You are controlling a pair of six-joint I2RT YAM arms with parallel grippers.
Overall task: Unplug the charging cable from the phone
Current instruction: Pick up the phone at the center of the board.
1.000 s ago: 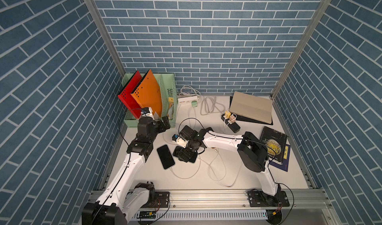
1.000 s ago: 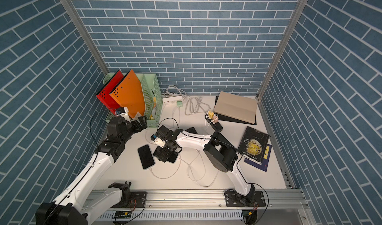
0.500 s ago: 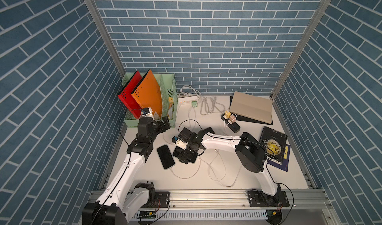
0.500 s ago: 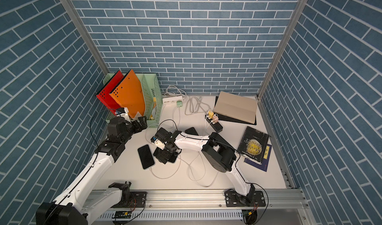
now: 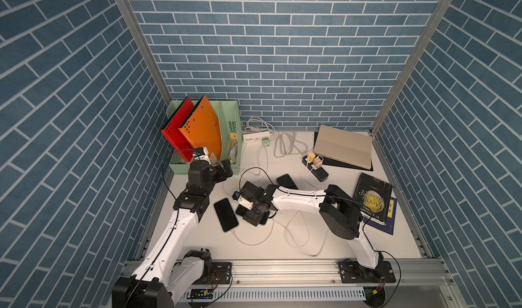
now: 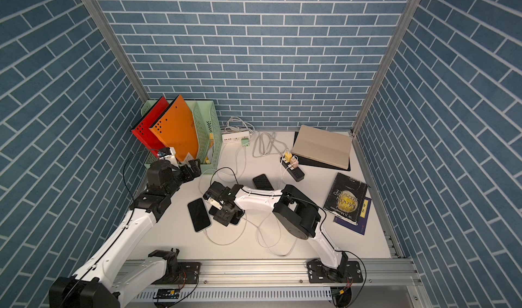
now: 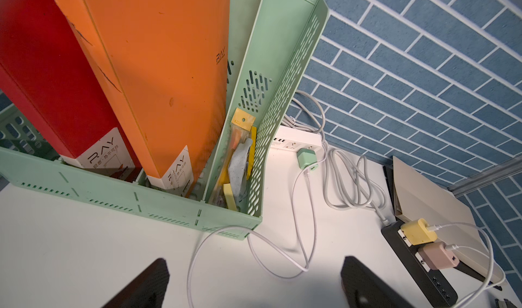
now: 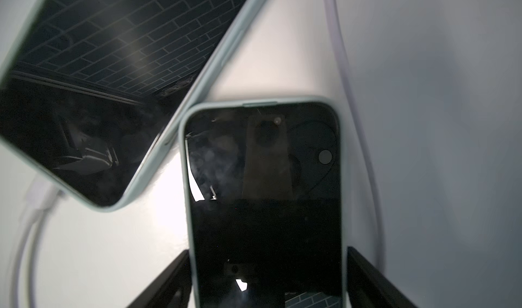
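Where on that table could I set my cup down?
Barest: the front right corner, between the book, the right arm and the front rail. Also a strip between the left arm and the looped cable. Crowded: the middle, with phones and the right hand.

Phone (image 8: 265, 207) between black fingers (image 8: 372, 284), beside second phone (image 8: 107, 80) with white cable (image 8: 39, 199)

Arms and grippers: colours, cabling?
Left arm and right arm: white links, black joints and bases, a thin black cable looping outside each. Left gripper and right gripper: black, flat black jaws, a small white camera module at each wrist.
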